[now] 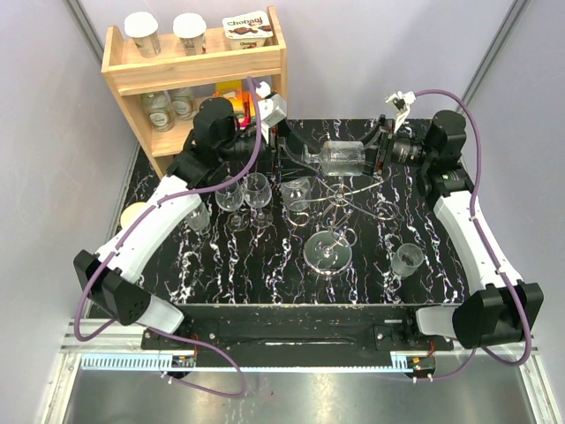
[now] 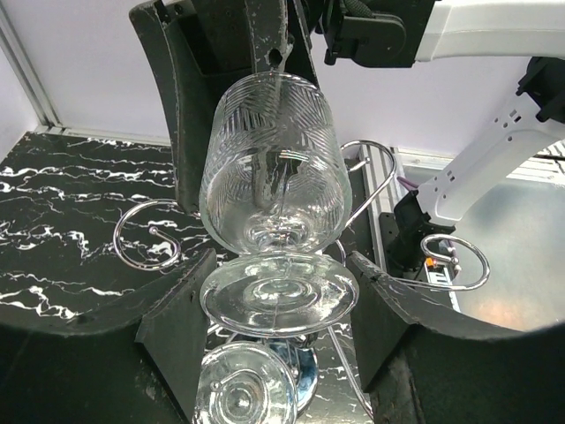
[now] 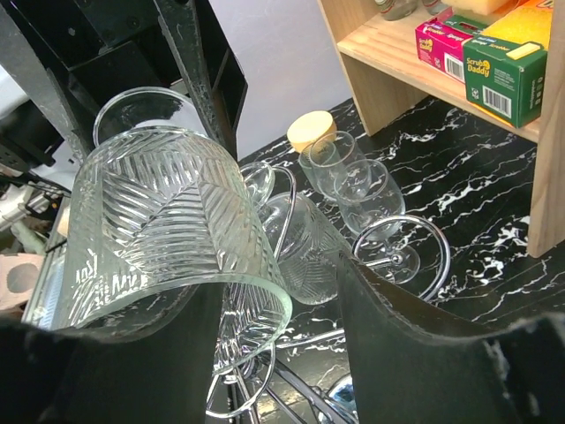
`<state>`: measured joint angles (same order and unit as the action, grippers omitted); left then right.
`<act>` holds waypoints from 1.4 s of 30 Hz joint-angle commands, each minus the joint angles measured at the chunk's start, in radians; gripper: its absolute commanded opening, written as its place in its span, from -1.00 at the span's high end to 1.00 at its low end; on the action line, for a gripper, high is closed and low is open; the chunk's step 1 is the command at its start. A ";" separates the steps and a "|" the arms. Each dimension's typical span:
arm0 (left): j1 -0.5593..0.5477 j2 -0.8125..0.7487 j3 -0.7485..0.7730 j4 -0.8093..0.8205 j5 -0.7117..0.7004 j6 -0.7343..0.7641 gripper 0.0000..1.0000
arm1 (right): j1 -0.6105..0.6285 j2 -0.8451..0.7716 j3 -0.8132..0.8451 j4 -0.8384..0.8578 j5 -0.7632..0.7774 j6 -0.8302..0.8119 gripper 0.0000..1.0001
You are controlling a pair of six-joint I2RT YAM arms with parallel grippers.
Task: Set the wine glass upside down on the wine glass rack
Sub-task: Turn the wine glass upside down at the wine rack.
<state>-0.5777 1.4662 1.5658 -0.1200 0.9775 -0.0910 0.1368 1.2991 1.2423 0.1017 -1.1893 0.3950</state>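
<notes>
The wine glass [image 2: 269, 168] sideways above the wine glass rack [image 1: 340, 208], left end effector [image 2: 281, 297] clamped on its foot, right end effector [image 3: 278, 296] wide around the rim

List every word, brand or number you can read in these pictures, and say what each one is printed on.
"Chobani": on the lid of the yogurt cup on top of the wooden shelf.
"Scrub Daddy": on the green box inside the shelf.
The print on the pink box and the green box's barcode digits are too small to read.
</notes>
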 commanded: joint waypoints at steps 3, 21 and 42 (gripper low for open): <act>0.004 -0.006 0.088 0.085 0.012 -0.016 1.00 | 0.004 -0.041 0.068 -0.141 0.013 -0.163 -0.22; 0.055 -0.058 0.025 0.138 0.050 -0.053 1.00 | -0.017 -0.050 0.088 -0.241 0.026 -0.261 -0.35; 0.056 -0.038 -0.009 0.187 0.064 -0.092 1.00 | -0.017 -0.070 0.106 -0.439 0.048 -0.513 -0.30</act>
<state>-0.5194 1.4593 1.5532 -0.0261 1.0145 -0.1677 0.1234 1.2591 1.2991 -0.2878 -1.1576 -0.0425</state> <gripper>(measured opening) 0.613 0.651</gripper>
